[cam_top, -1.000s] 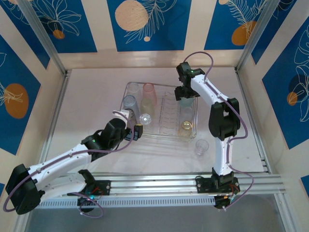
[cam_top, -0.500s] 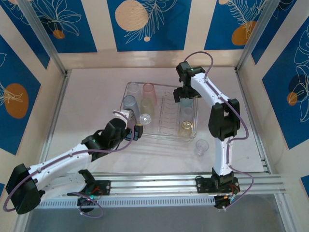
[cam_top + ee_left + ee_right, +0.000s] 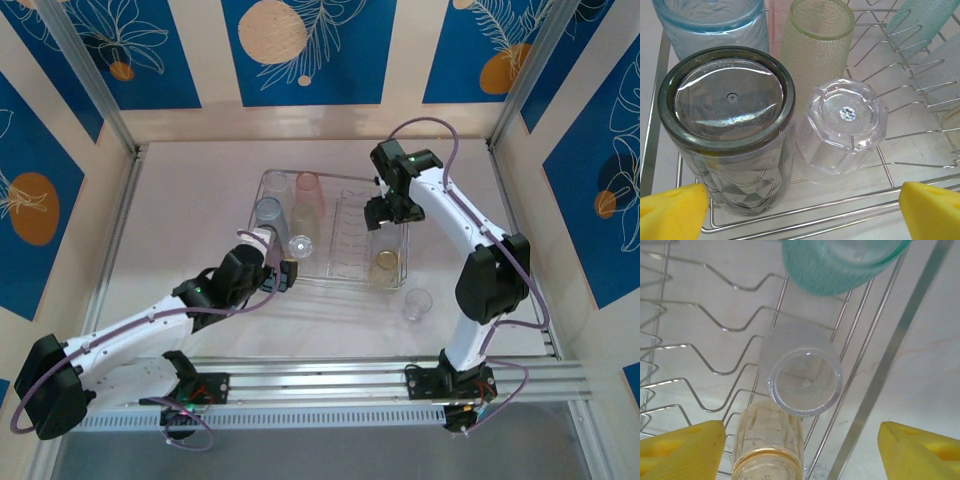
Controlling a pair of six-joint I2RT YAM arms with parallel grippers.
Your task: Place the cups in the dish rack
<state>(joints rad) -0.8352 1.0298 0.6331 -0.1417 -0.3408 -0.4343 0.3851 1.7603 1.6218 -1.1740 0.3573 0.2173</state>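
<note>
Now spread, the right claw (image 3: 386, 212) has drawn nearer along the right edge of the dish rack (image 3: 406, 245); the left claw (image 3: 802, 215) gapes too.

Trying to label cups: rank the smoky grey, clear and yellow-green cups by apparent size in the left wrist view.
1. smoky grey cup: largest, but nearest the camera.
2. clear cup and yellow-green cup: look alike, unranked.
</note>
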